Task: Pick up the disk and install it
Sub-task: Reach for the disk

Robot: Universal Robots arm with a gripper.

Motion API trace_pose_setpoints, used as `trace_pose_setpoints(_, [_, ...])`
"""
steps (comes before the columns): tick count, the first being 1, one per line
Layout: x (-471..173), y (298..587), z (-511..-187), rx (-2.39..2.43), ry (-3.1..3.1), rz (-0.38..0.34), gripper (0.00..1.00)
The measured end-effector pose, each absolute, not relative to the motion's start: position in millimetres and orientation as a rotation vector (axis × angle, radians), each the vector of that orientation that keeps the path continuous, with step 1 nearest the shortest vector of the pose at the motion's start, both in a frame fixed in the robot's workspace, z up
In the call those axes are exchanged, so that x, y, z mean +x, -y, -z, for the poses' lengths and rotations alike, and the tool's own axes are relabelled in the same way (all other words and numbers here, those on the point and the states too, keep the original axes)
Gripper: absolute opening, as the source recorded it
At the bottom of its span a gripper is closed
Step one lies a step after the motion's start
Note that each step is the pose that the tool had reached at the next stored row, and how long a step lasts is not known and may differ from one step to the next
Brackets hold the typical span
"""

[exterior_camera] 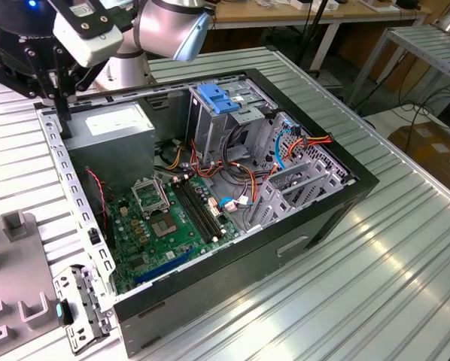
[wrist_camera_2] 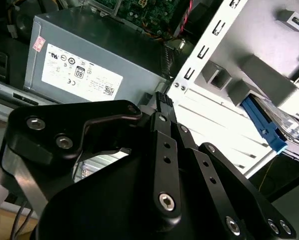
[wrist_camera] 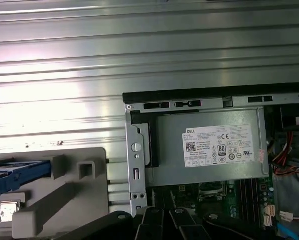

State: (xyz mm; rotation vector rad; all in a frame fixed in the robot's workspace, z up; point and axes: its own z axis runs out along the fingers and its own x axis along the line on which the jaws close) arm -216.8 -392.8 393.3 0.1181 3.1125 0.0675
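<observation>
Hovering black angular claw (wrist_camera_2: 162,99), blue-railed disk (wrist_camera: 19,178)

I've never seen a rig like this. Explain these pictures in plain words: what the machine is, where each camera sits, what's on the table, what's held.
The machine is a robot arm with a black gripper at its end. The exterior view comes from a camera standing apart from the arm; both wrist views come from cameras riding on the arm. On the ribbed metal table lies an open computer case, with a green circuit board, a grey power supply and a blue-topped drive cage inside. Beside the case stands a grey holder, and the disk, with light blue rails, rests in it. The gripper hangs over the case's edge, between the power supply and the holder, and does not hold the disk.
</observation>
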Motion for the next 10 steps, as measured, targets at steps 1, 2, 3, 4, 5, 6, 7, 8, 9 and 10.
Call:
trace_pose_setpoints(1, [-221.9, 392.5, -393.3, 0.118, -3.113, -0.068, 0.11])
trace_pose_setpoints(2, [-224.3, 392.4, -393.3, 0.118, -3.113, -0.068, 0.11])
trace_pose_setpoints(3, [-226.6, 392.2, -393.3, 0.118, -3.112, -0.068, 0.11])
trace_pose_setpoints(4, [-229.6, 392.1, -393.2, 0.118, -3.112, -0.068, 0.11])
trace_pose_setpoints(5, [-232.0, 392.1, -393.2, 0.118, -3.112, -0.068, 0.11])
trace_pose_setpoints(6, [-233.9, 392.0, -393.2, 0.118, -3.112, -0.068, 0.11])
trace_pose_setpoints(7, [-233.9, 392.0, -393.2, 0.118, -3.112, -0.068, 0.11])
trace_pose_setpoints(8, [-234.0, 392.0, -393.3, 0.118, -3.113, -0.068, 0.11])
trace_pose_setpoints(9, [-234.1, 392.0, -393.3, 0.118, -3.113, -0.068, 0.11])
trace_pose_setpoints(10, [-234.2, 392.0, -393.3, 0.118, -3.113, -0.068, 0.11])
